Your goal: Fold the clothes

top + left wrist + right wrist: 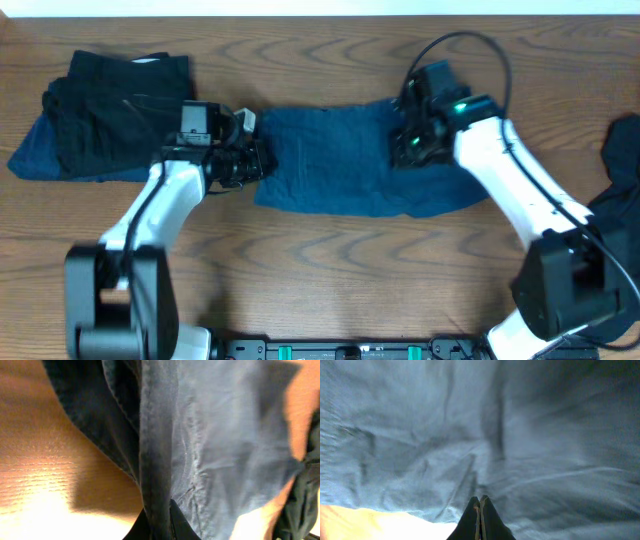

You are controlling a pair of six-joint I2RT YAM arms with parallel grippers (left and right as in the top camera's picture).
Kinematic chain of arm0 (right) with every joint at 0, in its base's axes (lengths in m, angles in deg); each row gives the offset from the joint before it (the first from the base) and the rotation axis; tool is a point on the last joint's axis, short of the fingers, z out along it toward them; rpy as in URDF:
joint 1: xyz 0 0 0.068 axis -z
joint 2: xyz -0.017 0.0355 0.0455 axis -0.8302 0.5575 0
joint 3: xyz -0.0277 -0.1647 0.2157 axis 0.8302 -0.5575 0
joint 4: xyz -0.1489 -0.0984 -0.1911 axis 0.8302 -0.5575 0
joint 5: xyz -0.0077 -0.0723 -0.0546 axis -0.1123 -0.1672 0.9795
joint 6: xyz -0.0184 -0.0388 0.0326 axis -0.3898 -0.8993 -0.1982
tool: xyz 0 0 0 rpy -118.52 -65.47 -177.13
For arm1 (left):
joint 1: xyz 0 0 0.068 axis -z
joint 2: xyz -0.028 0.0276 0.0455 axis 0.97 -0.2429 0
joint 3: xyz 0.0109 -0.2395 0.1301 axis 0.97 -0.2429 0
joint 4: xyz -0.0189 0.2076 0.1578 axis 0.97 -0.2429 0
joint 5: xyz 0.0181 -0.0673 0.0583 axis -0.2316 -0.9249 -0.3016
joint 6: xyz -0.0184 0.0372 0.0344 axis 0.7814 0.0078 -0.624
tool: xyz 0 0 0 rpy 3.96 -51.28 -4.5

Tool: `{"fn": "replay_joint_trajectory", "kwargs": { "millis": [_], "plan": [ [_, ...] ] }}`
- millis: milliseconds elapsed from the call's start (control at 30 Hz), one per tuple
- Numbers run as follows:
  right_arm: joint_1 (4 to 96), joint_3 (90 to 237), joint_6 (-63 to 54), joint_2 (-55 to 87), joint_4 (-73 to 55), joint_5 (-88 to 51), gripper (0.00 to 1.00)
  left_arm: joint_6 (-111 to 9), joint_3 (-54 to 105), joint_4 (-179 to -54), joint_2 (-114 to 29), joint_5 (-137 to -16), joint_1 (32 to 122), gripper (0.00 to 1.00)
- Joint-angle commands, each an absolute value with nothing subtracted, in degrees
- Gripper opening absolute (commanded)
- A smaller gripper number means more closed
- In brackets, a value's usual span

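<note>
The dark blue denim shorts (340, 160) are partly lifted off the middle of the table. My left gripper (258, 160) is at their left edge, shut on a thick hem or band of the denim. In the left wrist view this band (157, 460) runs straight into the jaws (159, 525). My right gripper (408, 150) is over the right part of the shorts. In the right wrist view its fingertips (479, 505) are pressed together above wrinkled denim (470, 435), and I see no cloth between them.
A stack of black and navy garments (110, 120) sits at the far left, just behind the left arm. Another dark garment (620, 190) lies at the right edge. Bare wooden table (350, 270) shows in front of the shorts.
</note>
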State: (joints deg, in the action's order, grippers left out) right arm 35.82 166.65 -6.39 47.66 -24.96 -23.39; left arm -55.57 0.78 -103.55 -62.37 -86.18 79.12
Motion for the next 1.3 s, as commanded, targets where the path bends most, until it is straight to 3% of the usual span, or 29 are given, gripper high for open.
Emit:
{"fn": "replay_joint_trajectory", "kwargs": {
  "millis": [0, 267, 733, 967, 1267],
  "plan": [
    [32.3, 163.84, -5.82, 49.96, -22.84, -28.13, 0.01, -54.57, 0.78, -104.48, -57.64, -85.55, 79.14, 0.06],
    [24.52, 161.93, -3.88, 59.29, -15.56, -36.68, 0.01, -49.3, 0.78, -105.75, -49.45, -85.64, 79.14, 0.06],
    [18.12, 162.52, -0.95, 61.96, -7.41, -35.04, 0.01, -47.68, 0.82, -107.04, -41.23, -85.74, 79.14, 0.06],
    [23.45, 166.63, -1.58, 51.82, -13.83, -29.71, 0.01, -48.36, 0.82, -107.98, -42.39, -85.48, 79.14, 0.06],
    [37.96, 167.16, -3.26, 43.29, -25.18, -17.95, 0.01, -48.3, 0.82, -107.5, -42.39, -82.92, 79.14, 0.06]
  ]
}}
